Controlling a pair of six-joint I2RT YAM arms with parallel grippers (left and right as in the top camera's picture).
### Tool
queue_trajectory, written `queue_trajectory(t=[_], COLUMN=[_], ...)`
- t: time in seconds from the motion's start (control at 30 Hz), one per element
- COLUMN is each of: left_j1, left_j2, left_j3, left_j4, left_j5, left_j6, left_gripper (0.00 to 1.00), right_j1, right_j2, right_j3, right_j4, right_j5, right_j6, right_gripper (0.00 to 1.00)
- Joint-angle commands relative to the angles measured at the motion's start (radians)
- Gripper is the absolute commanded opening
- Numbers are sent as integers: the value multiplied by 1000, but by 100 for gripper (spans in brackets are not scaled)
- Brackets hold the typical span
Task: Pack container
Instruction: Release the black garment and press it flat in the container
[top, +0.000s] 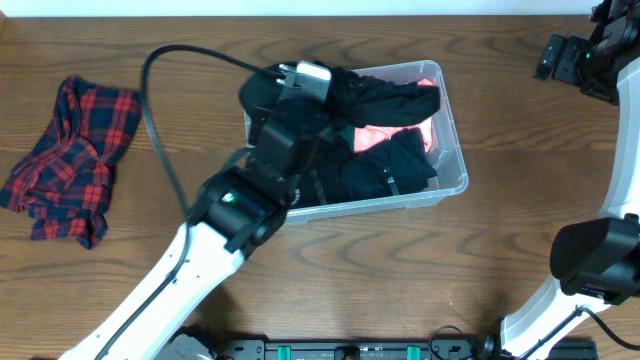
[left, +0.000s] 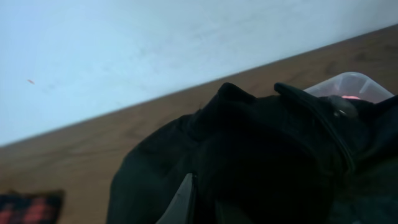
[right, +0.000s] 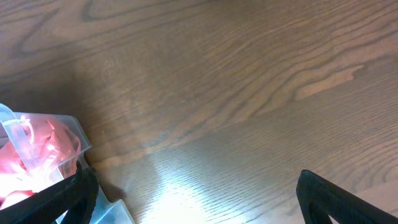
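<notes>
Brown wooden table (top: 400, 270) carries the large clear rectangular plastic container (top: 452, 130) near its centre, with dark clothes and something pink inside. The left gripper (left: 202, 206), at the bin's 10 o'clock corner, has its jaws pressed together, apparently pinching a black garment (top: 385, 95). The right gripper (right: 193, 190) hangs spread wide at 2 o'clock. The next move, I judge, is to release the garment inside, then fetch the red plaid cloth (top: 65, 165) at 9 o'clock.

I get bright glare on the table (right: 171, 190) (right wrist view); the black garment (left: 261, 162) looks blurred.
</notes>
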Motion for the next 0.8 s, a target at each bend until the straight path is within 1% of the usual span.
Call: queue_trajectory(t=[0.0, 0.13, 0.4, 0.5, 0.77], left_j1=[-5, -5, -13, -26, -56], left_j2=[24, 50, 84, 104, 127], left_j3=[60, 60, 59, 59, 59], left_j4=[52, 53, 45, 45, 45], left_j5=[-48, -111, -91, -68, -68], left_j6=[-156, -243, -425, -435, -434], left_gripper=[6, 6, 6, 6, 6], right_j1=[-6, -6, -6, -6, -6], right_j2=[8, 8, 8, 8, 8], right_j3=[0, 0, 0, 0, 0], right_j4=[0, 0, 0, 0, 0], right_j5=[0, 0, 0, 0, 0], right_j6=[14, 14, 14, 14, 14], right_gripper=[99, 99, 99, 99, 99])
